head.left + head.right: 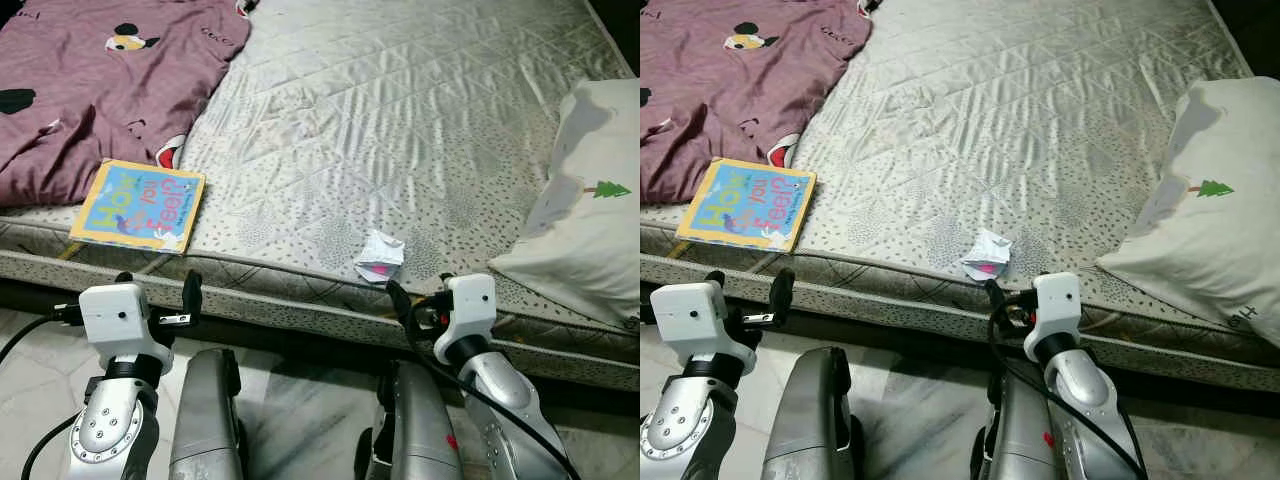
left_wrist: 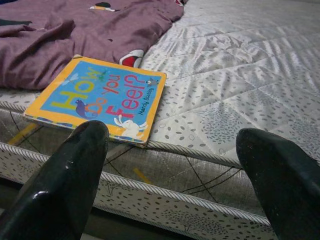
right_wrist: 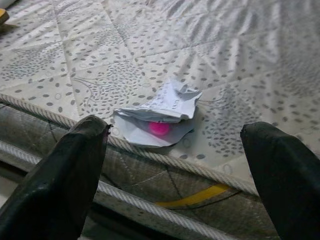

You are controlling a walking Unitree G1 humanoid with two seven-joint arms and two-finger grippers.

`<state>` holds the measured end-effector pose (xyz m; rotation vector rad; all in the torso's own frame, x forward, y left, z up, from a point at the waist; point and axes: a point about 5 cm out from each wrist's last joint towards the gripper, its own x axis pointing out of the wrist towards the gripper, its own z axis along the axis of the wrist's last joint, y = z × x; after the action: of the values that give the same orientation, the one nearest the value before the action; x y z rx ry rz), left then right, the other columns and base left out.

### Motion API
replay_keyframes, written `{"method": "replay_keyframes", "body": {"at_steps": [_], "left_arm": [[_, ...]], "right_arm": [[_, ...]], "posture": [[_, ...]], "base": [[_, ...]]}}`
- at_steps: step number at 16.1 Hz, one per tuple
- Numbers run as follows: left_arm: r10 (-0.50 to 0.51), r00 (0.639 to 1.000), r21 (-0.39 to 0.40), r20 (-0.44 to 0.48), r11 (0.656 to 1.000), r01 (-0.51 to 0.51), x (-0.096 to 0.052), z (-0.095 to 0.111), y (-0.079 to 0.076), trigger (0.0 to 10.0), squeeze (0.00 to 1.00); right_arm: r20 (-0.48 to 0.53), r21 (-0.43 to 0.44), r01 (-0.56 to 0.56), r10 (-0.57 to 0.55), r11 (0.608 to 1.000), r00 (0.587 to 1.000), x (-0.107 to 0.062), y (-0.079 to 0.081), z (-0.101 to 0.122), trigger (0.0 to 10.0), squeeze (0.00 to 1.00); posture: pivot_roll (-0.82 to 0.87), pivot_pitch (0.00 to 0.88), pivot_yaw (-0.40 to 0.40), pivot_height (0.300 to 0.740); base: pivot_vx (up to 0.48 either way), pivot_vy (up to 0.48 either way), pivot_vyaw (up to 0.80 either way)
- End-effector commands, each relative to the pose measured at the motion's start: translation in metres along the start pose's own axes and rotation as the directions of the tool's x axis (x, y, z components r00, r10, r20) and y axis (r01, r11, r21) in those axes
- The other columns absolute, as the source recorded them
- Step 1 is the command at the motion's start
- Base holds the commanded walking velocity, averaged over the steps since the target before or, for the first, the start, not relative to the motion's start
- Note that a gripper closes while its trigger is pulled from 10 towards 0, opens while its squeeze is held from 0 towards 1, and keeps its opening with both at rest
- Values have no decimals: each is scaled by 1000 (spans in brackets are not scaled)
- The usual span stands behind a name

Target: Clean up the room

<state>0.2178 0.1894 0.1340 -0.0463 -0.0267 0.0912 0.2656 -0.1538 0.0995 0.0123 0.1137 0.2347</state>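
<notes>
One book (image 1: pixel 139 205), one crumpled paper (image 1: pixel 379 255), one pillow (image 1: pixel 588 230), one blanket (image 1: pixel 90 80)

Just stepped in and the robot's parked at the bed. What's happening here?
Nothing is held yet. The robot faces the mattress edge with both grippers open. The right gripper lines up with a crumpled paper near the edge; the left gripper points toward the children's book lying partly on the purple blanket.
</notes>
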Motion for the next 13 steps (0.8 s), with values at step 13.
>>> {"method": "replay_keyframes", "body": {"at_steps": [13], "left_arm": [[-19, 999, 83, -48, 996, 22, -12, 21, 11, 10000, 0]], "right_arm": [[-6, 0, 20, -20, 1000, 1000, 45, -14, 12, 10000, 0]], "posture": [[151, 383, 36, 546]], "base": [[0, 0, 0]]}}
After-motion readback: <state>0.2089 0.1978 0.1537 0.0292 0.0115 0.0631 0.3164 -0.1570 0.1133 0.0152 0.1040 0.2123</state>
